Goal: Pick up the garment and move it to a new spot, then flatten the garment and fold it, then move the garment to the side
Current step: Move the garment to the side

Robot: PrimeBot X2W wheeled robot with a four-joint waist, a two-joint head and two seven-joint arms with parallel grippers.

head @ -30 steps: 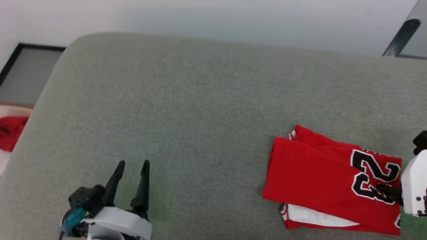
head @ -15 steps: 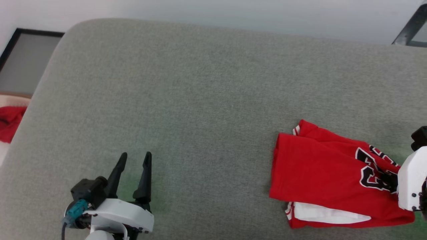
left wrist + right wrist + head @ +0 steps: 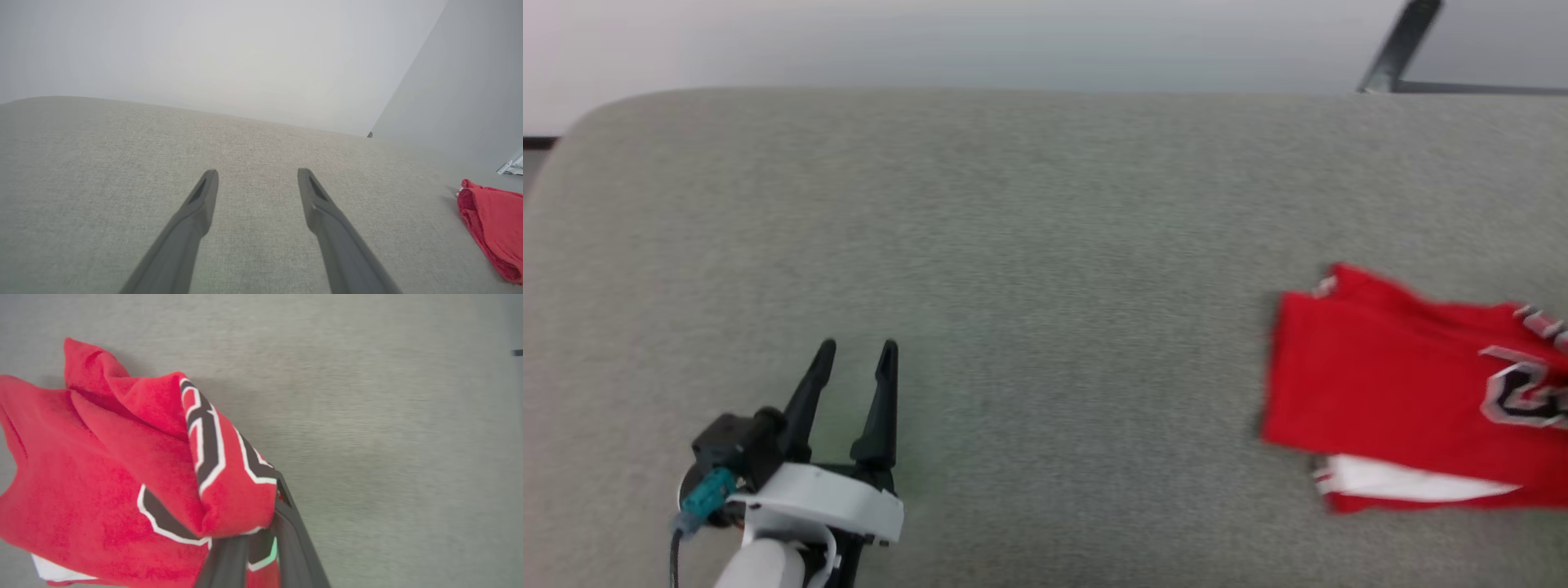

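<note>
- Garment [image 3: 1388,400] lies folded at the right of the cushion [image 3: 1045,245], white panel along its near edge.
- We find the right gripper [image 3: 264,535] clamped on its numbered end.
- We note the left gripper [image 3: 857,351] well clear, fingers apart.

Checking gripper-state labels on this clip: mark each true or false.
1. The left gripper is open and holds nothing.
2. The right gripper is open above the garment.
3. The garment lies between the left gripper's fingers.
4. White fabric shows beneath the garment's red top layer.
1. True: the left gripper has its fingers apart over the bare grey cushion.
2. False: the right gripper is shut on a bunched fold of the garment.
3. False: the garment lies well off to the robot's right, apart from that gripper.
4. True.
</note>
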